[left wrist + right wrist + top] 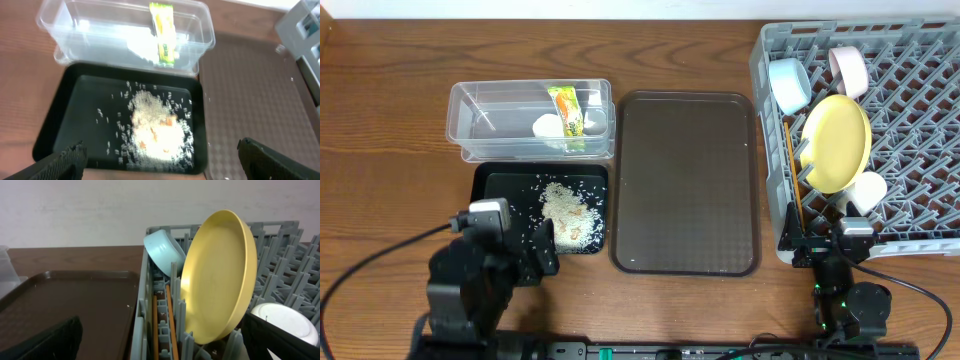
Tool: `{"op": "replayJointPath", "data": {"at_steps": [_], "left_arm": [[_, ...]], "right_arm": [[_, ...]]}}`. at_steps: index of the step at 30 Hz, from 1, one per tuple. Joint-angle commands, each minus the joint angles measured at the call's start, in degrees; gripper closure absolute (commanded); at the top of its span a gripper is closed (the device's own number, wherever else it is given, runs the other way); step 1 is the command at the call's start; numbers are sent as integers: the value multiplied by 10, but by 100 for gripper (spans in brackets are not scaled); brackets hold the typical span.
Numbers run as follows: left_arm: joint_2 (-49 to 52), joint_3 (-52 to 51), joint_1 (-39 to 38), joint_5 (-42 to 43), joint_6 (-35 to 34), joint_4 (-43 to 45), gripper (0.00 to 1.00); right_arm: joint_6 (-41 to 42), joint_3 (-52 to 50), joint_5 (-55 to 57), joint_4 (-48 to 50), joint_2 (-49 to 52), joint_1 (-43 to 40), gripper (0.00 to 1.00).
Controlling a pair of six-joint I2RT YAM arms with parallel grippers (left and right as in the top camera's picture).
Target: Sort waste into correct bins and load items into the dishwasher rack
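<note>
The grey dishwasher rack (920, 130) holds the yellow plate (836, 142) on edge, the light blue bowl (787, 84), the pink bowl (850, 70), the small white cup (868, 190) and the chopsticks (792, 175). The clear tub (485, 120) holds the snack wrapper (565, 112) and white tissue (548, 126). The black tray (495, 185) holds rice scraps (570, 212). My left gripper (520, 255) is open and empty at the tray's near edge (161, 150). My right gripper (830, 245) is open and empty at the rack's near left corner (160, 335).
The large brown serving tray (685, 180) lies between the black tray and the rack. In the right wrist view the plate (220, 275), blue bowl (162, 252) and chopsticks (170, 315) stand close ahead. The table's front edge is just behind both arms.
</note>
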Motion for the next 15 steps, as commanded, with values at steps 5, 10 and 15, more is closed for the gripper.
{"op": "replayJointPath", "data": {"at_steps": [5, 10, 15], "left_arm": [[-137, -190, 3, -12, 38, 169, 2], [-206, -304, 3, -12, 38, 336, 2], [-226, -386, 3, -11, 64, 492, 2]], "right_arm": [[-5, 0, 1, -2, -1, 8, 1], [-5, 0, 2, -2, -1, 8, 1], [-5, 0, 2, -2, -1, 8, 1]]}}
